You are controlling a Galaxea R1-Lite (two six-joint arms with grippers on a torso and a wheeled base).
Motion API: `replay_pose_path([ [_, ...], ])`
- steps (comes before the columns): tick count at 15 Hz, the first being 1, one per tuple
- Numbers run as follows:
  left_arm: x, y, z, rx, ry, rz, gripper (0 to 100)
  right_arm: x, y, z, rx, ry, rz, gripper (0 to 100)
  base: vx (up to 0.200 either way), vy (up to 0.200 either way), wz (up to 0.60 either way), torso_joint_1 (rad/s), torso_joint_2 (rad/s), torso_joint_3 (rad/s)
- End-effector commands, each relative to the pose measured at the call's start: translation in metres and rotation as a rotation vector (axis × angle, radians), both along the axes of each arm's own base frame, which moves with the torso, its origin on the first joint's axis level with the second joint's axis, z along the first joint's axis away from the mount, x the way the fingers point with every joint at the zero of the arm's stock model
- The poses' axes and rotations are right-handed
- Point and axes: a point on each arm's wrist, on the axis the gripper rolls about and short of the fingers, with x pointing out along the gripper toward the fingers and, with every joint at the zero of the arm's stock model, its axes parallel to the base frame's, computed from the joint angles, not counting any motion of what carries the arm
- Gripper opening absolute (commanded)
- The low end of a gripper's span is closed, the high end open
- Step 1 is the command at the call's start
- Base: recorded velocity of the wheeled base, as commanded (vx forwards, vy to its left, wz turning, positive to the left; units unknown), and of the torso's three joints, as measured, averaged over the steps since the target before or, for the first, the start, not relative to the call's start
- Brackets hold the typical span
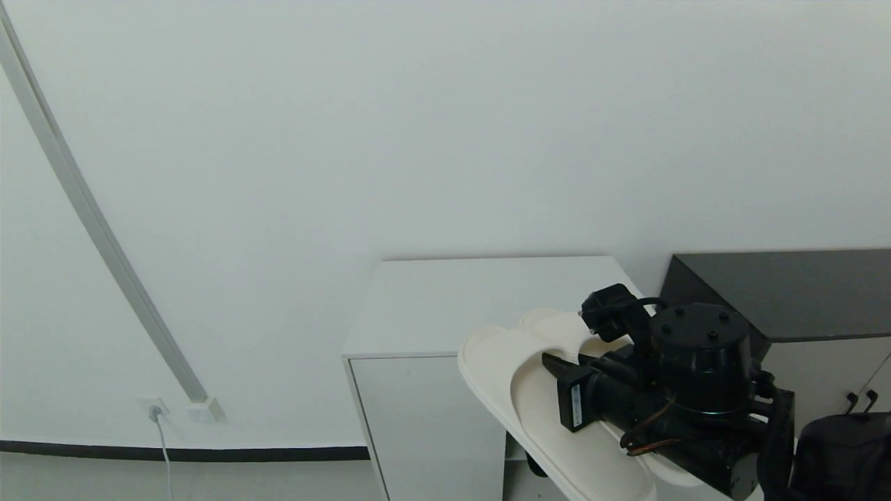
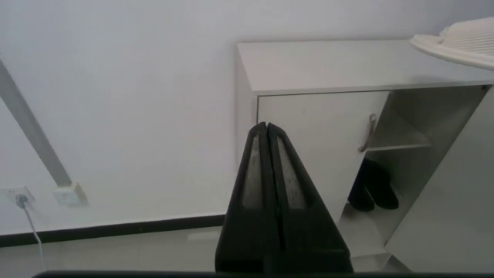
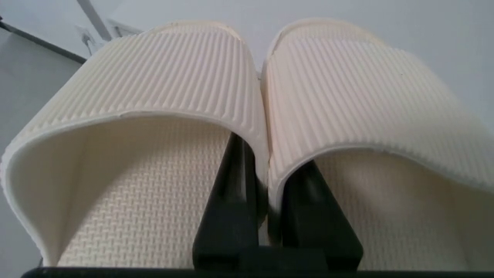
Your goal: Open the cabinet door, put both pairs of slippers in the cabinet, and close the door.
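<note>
Nearest in the right wrist view: right gripper (image 3: 262, 189), black fingers (image 3: 228, 197) pushed in under the straps of the cream slippers (image 3: 170, 100), one finger inside each shoe. They pinch the two adjoining inner walls together. The pair sits side by side, ribbed straps up.

Head view, lower right of frame: same right gripper (image 1: 564, 379) holds the cream slippers (image 1: 498, 369) in the air, tilted, toes overlapping the front right corner of the white cabinet (image 1: 487, 299). Whether they touch its top cannot be told.

Left wrist view, bottom centre: left gripper (image 2: 266, 127), fingers pressed flat together, nothing between them, well apart from the cabinet (image 2: 324, 66). Right half of the cabinet is open. The door (image 2: 455, 216) is swung out at lower right of frame. There is a shelf (image 2: 397, 143) inside, and a dark pair (image 2: 372, 189) stands on the cabinet floor below it. The cream slippers' edge (image 2: 463, 38) shows at upper right, over the cabinet top.

Around, in the head view: dark countertop (image 1: 786, 285) at right, a slanted wall strip (image 1: 90, 209) at left, and a socket with cable (image 1: 154, 410) at lower left.
</note>
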Motion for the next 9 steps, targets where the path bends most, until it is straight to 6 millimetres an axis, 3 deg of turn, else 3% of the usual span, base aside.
replay_pose_path([
  [1, 0.0001, 0.0, 0.0, -0.001, 0.001, 0.0, 0, -0.0001, -0.0004, -0.0016, -0.003, 0.001, 0.001, 0, 0.0, -0.2, 0.0, 0.007, 0.0, 0.002],
  [3, 0.0001, 0.0, 0.0, -0.001, 0.001, 0.0, 0, -0.0009, -0.0012, -0.0031, -0.008, 0.004, 0.001, 0, 0.0, -0.2, 0.0, 0.0, 0.0, 0.002],
  [9, 0.0001, 0.0, 0.0, -0.002, 0.001, 0.0, 0, -0.0014, -0.0018, -0.005, -0.013, 0.009, 0.001, 0, 0.0, 0.0, 0.0, 0.0, 0.0, 0.0],
])
